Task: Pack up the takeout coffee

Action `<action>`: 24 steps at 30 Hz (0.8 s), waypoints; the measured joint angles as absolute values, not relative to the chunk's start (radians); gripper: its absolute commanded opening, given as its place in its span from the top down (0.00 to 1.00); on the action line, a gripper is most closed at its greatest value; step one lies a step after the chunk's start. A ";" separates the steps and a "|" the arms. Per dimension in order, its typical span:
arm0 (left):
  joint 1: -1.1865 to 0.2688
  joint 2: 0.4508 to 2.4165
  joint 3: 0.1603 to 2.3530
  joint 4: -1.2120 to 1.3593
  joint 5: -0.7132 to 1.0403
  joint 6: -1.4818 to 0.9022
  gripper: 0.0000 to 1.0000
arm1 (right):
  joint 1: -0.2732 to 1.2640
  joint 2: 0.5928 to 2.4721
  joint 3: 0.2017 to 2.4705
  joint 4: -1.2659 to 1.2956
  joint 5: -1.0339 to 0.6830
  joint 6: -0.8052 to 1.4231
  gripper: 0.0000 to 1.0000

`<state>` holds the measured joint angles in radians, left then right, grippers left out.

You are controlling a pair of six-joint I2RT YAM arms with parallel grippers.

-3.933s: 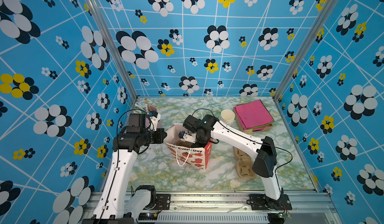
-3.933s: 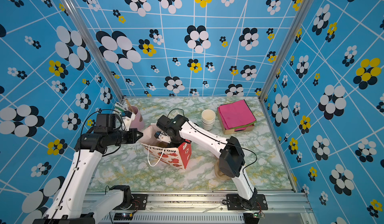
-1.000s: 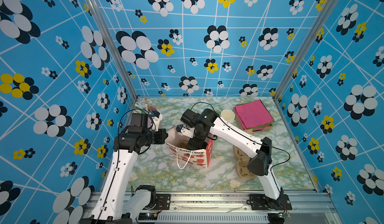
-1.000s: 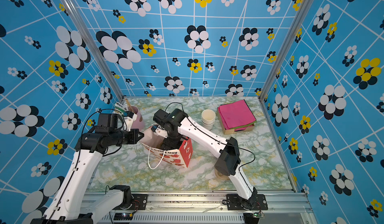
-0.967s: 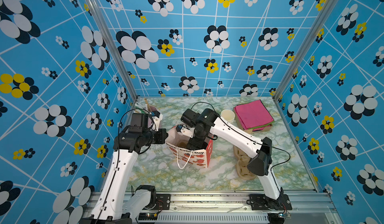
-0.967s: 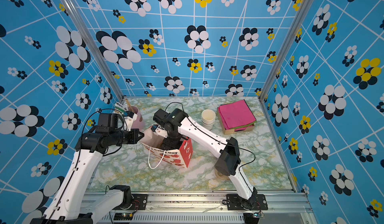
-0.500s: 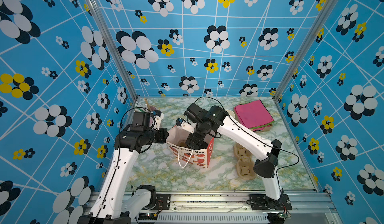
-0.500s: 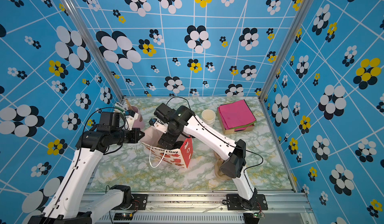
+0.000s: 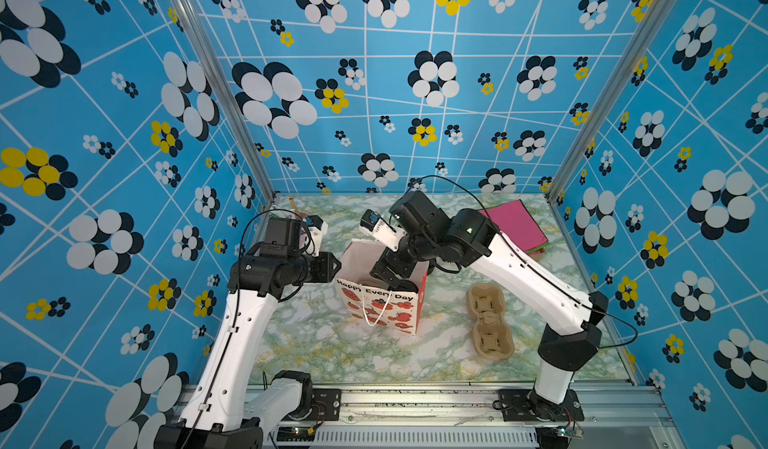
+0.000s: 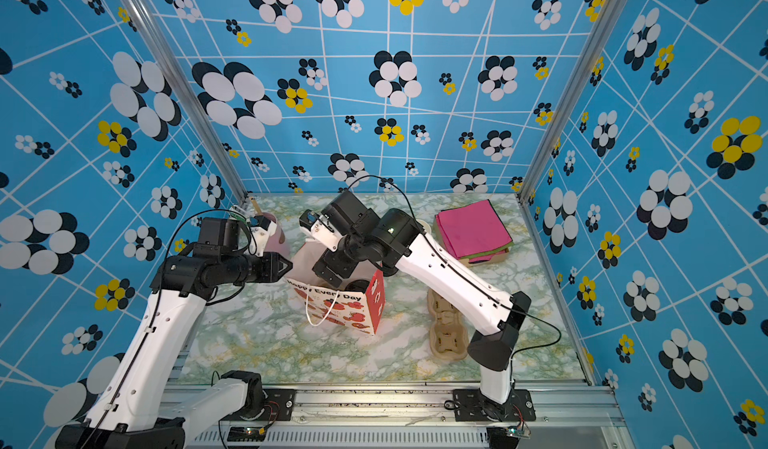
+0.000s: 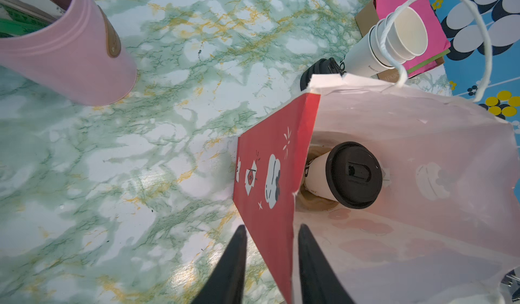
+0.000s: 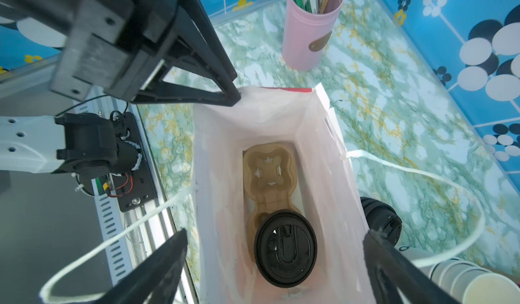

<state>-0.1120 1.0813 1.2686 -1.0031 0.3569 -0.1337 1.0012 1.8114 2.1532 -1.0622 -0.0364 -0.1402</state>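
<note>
The takeout coffee [image 11: 354, 174], a white cup with a black lid [image 12: 285, 249], stands inside the red and white paper bag [image 9: 382, 301] [image 10: 336, 301]. It sits in one socket of a brown cardboard carrier [image 12: 267, 170] on the bag's floor. My left gripper [image 11: 271, 228] [image 9: 334, 266] is open, one finger on each side of the bag's red wall [image 11: 270, 176] at its rim, with a gap showing. My right gripper [image 12: 274, 232] [image 9: 390, 274] hangs wide open above the bag's mouth. It holds nothing, and its fingers reach past both long walls.
A pink holder [image 11: 70, 49] [image 12: 309, 35] with straws stands at the back left. Behind the bag are a stack of lidless white cups [image 11: 394, 40], a stack of black lids [image 11: 318, 69] and pink napkins [image 9: 515, 222]. A second brown carrier [image 9: 488, 322] lies right of the bag.
My right gripper has risen out of the bag, still open, with the coffee left in the carrier. My left gripper's jaws have parted from the bag's rim.
</note>
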 measured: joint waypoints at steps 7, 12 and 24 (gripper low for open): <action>-0.112 1.097 1.375 -1.029 0.310 -0.132 0.38 | 1.001 1.650 1.960 -0.897 -0.032 -0.118 0.01; -0.108 1.101 1.469 -1.036 0.240 -0.131 0.34 | 1.001 1.530 1.794 -0.779 -0.005 -0.108 0.01; 0.065 1.116 1.471 -0.978 0.147 -0.165 0.40 | 0.955 1.267 1.458 -0.586 0.095 -0.047 0.01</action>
<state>0.0647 1.1164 1.4712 -0.9775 0.1474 -0.1650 0.9554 1.2671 1.4582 -0.5861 0.0952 -0.0475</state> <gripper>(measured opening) 0.611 0.990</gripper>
